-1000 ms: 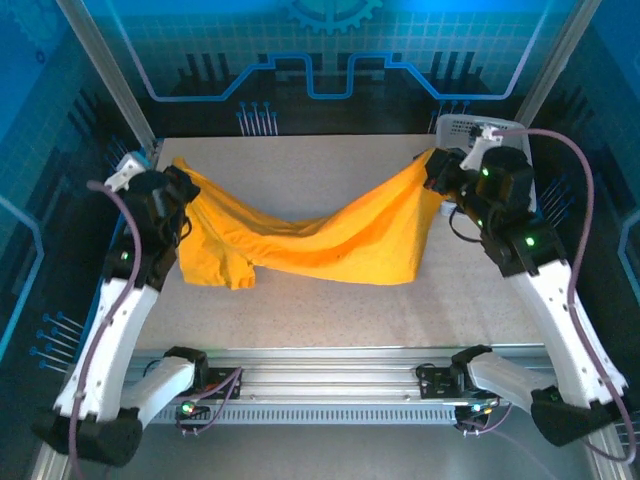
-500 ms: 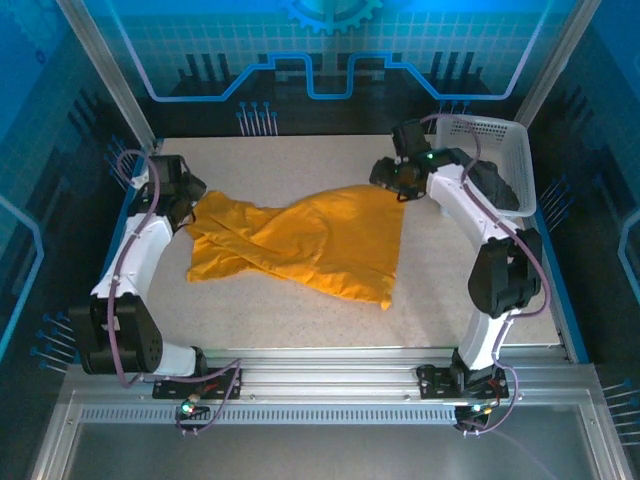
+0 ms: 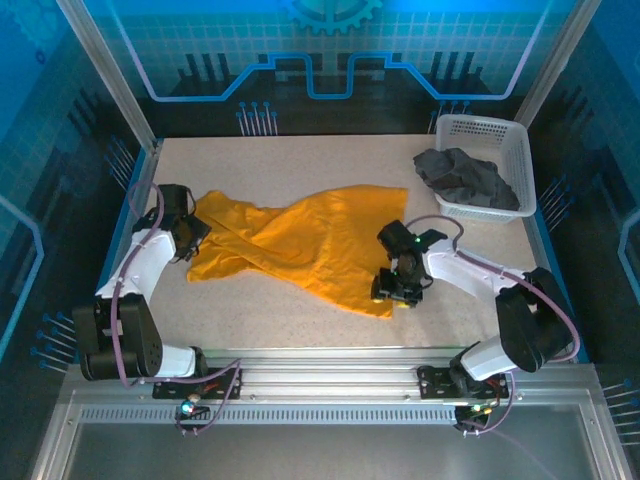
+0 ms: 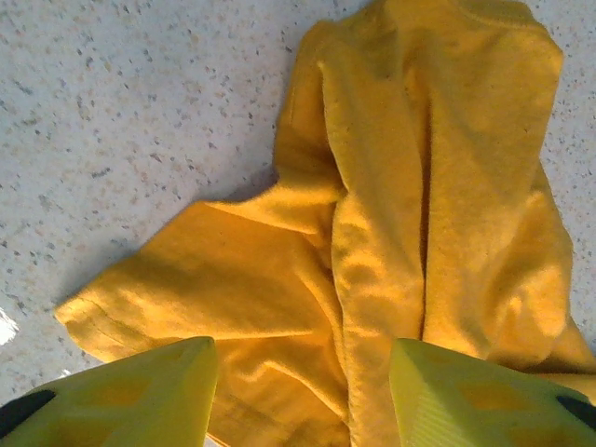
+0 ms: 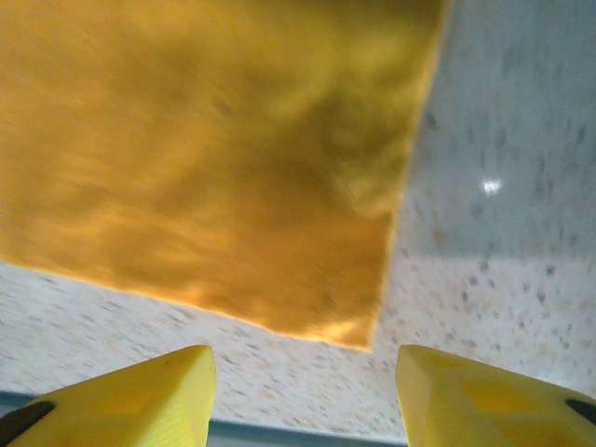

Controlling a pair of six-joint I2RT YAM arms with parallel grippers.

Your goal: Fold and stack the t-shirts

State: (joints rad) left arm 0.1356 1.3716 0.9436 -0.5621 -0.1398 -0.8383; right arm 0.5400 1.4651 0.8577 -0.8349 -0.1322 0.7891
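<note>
While the orange shirt (image 3: 300, 240) lies rumpled across the middle of the table (image 3: 300, 165), the left claw (image 4: 303, 372) hovers over its left end, fingers parted and holding nothing. The right claw (image 5: 303, 372) hangs parted and empty at the shirt's lower right corner. At upper right, the grey shirt (image 3: 465, 178) sits bunched in the basket (image 3: 485, 128).

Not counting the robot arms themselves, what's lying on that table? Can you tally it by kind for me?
T-shirts: 2, the orange-yellow t-shirt spread crumpled on the table and the dark grey t-shirt bundled in the basket.
Baskets: 1, the white basket at the far right corner.
Total: 3
</note>
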